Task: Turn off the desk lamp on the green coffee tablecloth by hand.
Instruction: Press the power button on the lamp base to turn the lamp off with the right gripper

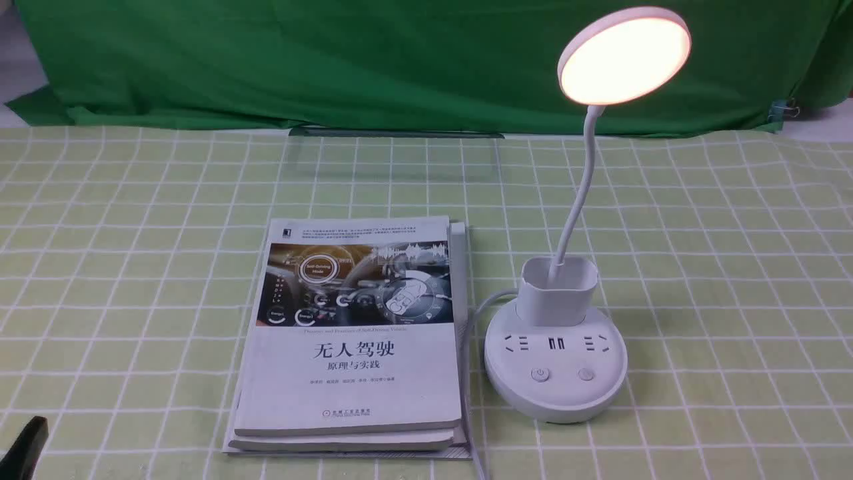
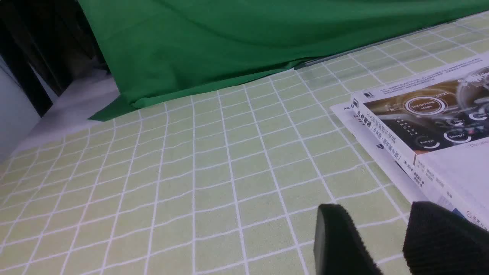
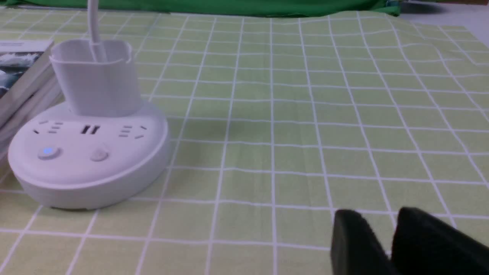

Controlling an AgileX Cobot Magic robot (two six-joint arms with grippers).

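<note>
Our left gripper [image 2: 378,214] gapes empty, the right gripper [image 3: 384,219] parted about as wide. We see the lamp [image 1: 555,360] glowing on the tablecloth [image 1: 733,267], three o'clock of the books [image 1: 353,333]. Its base looks stiff and steady, so we'd lightly press its power button [image 1: 540,374].

White desk lamp [image 1: 556,293], its disc [image 1: 624,57] glowing warm white. The green coffee tablecloth [image 1: 733,280] is pale yellow-green, gridded white; the backdrop cloth [image 1: 333,60] plain dark green.

On the top book [image 1: 353,347], the cover reads 无人驾驶, below it 原理与实践; its picture says "Self-Driving Mode" and "Energy2". The desk lamp [image 1: 556,288] has a left button [image 1: 540,374] bearing a power sign.
</note>
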